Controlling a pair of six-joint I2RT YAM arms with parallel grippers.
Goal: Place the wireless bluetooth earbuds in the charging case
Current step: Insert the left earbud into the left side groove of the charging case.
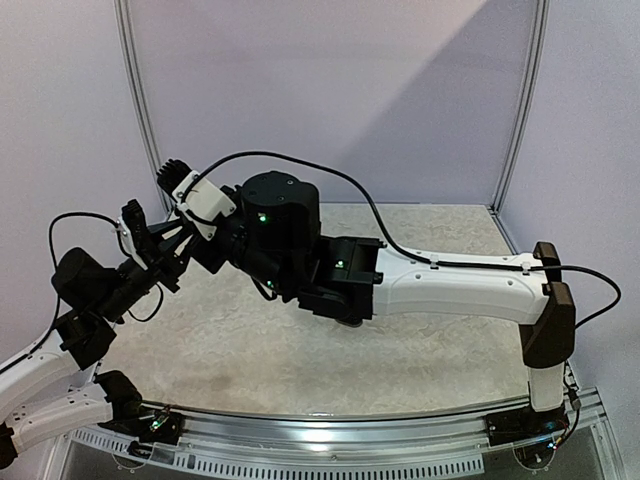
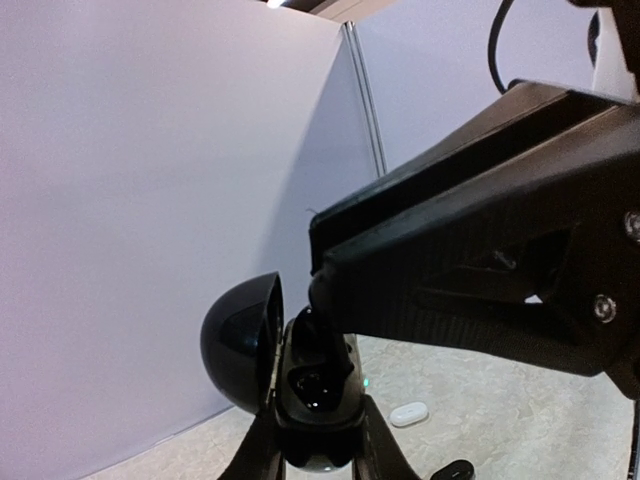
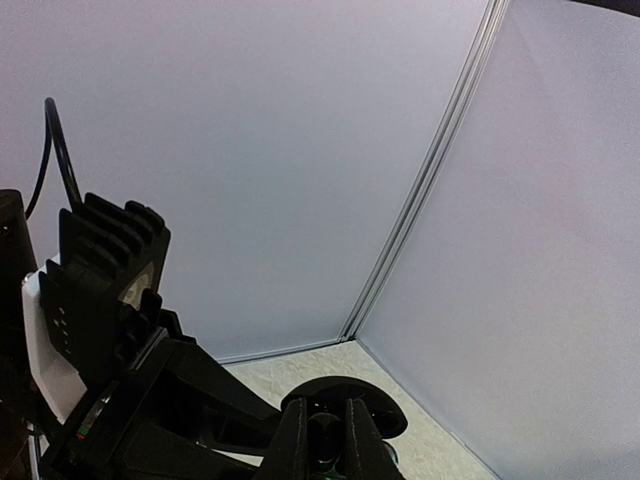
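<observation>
My left gripper [image 2: 318, 435] is shut on a glossy black charging case [image 2: 318, 405] and holds it upright in the air, lid [image 2: 238, 345] swung open to the left. My right gripper [image 2: 325, 298] reaches in from the upper right, shut on a black earbud [image 2: 322, 335] whose lower end sits in the case's cavity. In the right wrist view the earbud [image 3: 326, 438] shows between my right gripper's fingers [image 3: 296, 440], with the case's lid [image 3: 385, 405] behind. In the top view the left gripper [image 1: 150, 250] and the right gripper [image 1: 182, 238] meet at the far left above the table.
A small white oval object [image 2: 408, 413] and a small black object [image 2: 455, 468] lie on the speckled table [image 2: 520, 420] below the case. Purple walls enclose the back and sides. The right arm [image 1: 450, 285] stretches across the table's middle.
</observation>
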